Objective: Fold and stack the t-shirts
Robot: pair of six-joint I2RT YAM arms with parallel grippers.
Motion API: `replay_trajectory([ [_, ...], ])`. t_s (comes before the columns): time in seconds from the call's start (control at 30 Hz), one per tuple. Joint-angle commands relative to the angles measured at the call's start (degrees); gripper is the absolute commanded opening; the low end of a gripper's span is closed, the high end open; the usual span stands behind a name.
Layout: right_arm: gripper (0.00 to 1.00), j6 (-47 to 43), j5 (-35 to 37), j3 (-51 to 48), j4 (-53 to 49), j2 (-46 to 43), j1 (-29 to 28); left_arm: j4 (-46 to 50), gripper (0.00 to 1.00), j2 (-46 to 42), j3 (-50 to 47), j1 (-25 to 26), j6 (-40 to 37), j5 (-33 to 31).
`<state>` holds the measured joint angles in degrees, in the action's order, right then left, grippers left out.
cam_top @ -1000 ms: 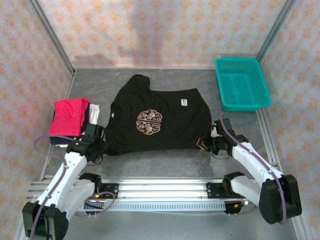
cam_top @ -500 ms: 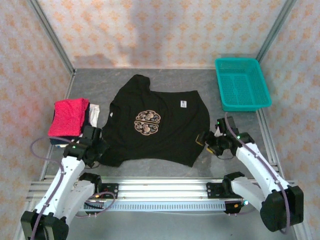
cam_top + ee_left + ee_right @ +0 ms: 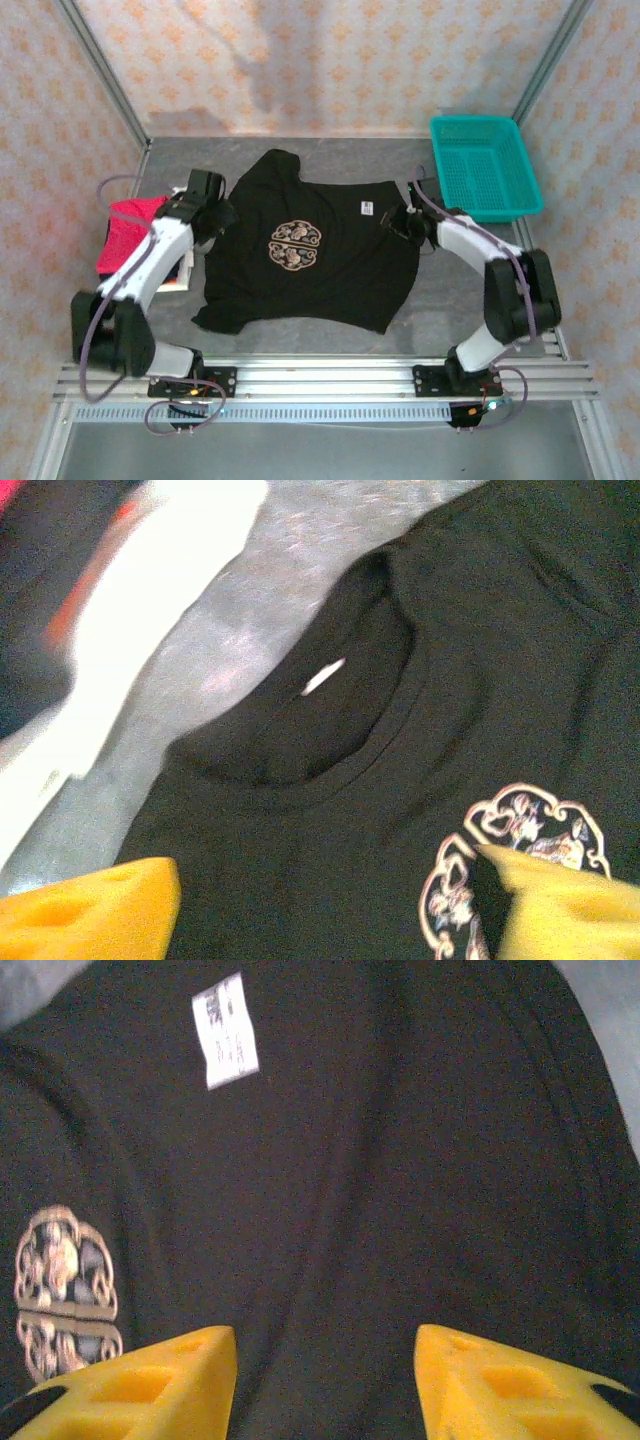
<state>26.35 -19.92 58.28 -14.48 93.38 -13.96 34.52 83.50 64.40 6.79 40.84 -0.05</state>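
Observation:
The black t-shirt [image 3: 330, 270] lies spread flat mid-table, its beige emblem [image 3: 298, 244] and white label [image 3: 367, 207] facing up. A crimson-pink t-shirt [image 3: 125, 238] sits folded on a pile at the left. My left gripper [image 3: 214, 216] hovers open at the shirt's left shoulder; its yellow pads [image 3: 90, 912] flank bare black cloth just below the collar [image 3: 330, 730]. My right gripper [image 3: 401, 222] hovers open over the shirt's right side near the label [image 3: 225, 1030], with its pads [image 3: 150, 1385] apart and nothing between them.
A teal mesh basket [image 3: 485, 165] stands at the back right. White and dark folded cloth [image 3: 150, 610] lies under the pink shirt at the left. Aluminium rails [image 3: 320, 380] run along the near edge. Patterned walls enclose the table.
Both grippers let go of the shirt's near corners, opened, and swung away from me to its far part. The shirt's hem now lies closer to the rails.

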Motion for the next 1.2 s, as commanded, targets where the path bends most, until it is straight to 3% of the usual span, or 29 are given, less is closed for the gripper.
replay_trajectory([
  [0.0,0.35,-0.55,4.08,6.74,6.16,6.69,-0.07,-6.31,0.46,8.20,6.28,0.53,-2.34,0.72],
  [0.1,0.27,-0.29,5.04,12.45,6.58,13.50,0.76,-6.34,0.42,16.78,13.76,0.56,-2.43,0.96],
  [0.23,0.24,-0.41,4.94,19.60,6.19,21.23,2.41,-5.40,0.41,28.53,23.97,0.57,-2.52,1.51],
  [0.47,0.11,-1.26,3.59,29.41,4.26,29.67,4.43,-1.61,0.40,45.15,40.62,0.58,-1.31,5.29],
  [0.77,0.06,-0.84,3.32,37.16,-1.77,37.08,5.85,6.17,0.38,55.98,50.69,-1.03,2.29,5.60],
  [1.0,0.08,-2.43,3.75,45.00,-6.79,42.52,6.68,8.80,0.39,59.10,54.40,-3.57,3.39,5.99],
  [1.17,0.14,-3.16,3.77,54.40,-10.76,47.68,7.03,10.65,0.40,61.73,59.06,-4.87,2.87,6.30],
])
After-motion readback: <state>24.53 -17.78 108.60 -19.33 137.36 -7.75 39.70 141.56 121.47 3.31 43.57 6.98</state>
